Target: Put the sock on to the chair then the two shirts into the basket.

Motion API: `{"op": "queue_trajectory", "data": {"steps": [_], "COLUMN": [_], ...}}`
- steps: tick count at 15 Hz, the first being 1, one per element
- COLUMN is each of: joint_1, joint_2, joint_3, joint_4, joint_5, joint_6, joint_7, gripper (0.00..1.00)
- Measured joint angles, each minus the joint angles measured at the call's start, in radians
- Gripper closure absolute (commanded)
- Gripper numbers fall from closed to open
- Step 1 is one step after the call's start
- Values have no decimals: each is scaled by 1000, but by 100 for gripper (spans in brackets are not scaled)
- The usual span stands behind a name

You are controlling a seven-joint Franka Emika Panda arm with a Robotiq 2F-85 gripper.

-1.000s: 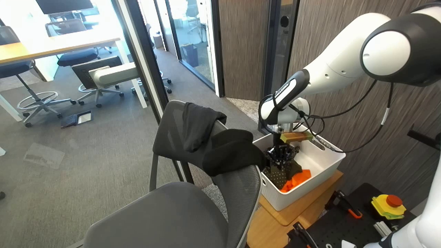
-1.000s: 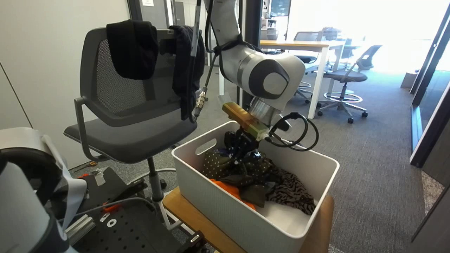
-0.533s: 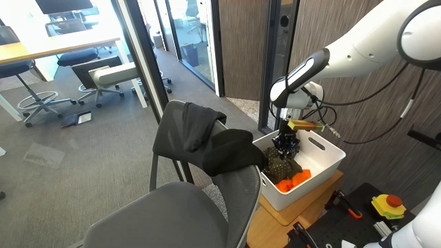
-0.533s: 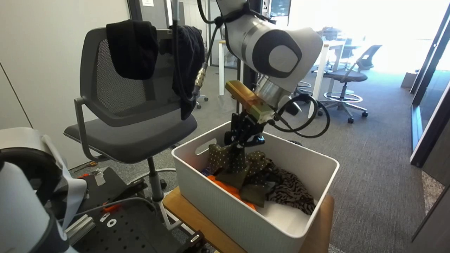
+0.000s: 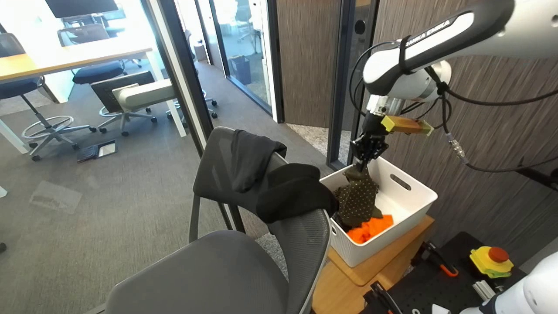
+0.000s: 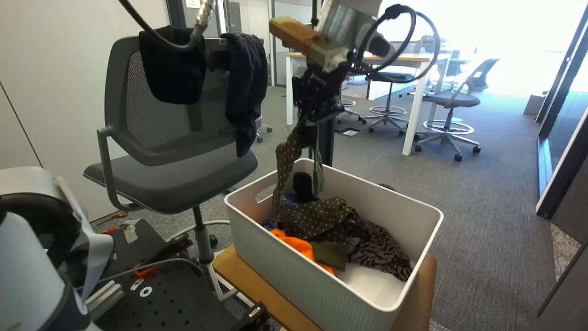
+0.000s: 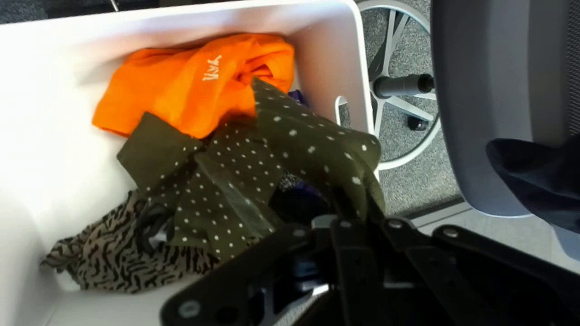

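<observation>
The black two-fingered gripper (image 7: 366, 224) is pinched narrow on an olive-green cloth with white polka dots (image 5: 357, 203), which hangs from it down into a ribbed white plastic basket (image 6: 285, 269). Inside, the wrist view shows more olive dotted folds (image 7: 195, 213) lying between, and touching, a bright orange cloth with small white lettering (image 7: 181, 90) and a brown-and-black animal-striped cloth (image 7: 118, 258); whether the folds and the held piece are one garment cannot be told. The basket stands on a light-brown wooden stand (image 6: 259, 282) near a grey mesh-backed chair (image 6: 183, 184). Over the chair's backrest, in both exterior views, a thick black cloth (image 6: 177, 80) and a thinner dark cloth (image 6: 246, 80) hang side by side; what kind of garment each is cannot be told.
</observation>
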Motion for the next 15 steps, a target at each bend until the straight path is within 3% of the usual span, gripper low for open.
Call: {"op": "queue_trajectory", "data": {"steps": [9, 12, 15], "joint_1": [131, 182, 213], "joint_2": [-420, -479, -454], "joint_3": [35, 87, 146], "joint_4": [66, 157, 306], "joint_5": [-61, -62, -62], "joint_6": [-235, -318, -395], "joint_7": [91, 172, 274], "gripper": [92, 93, 95]}}
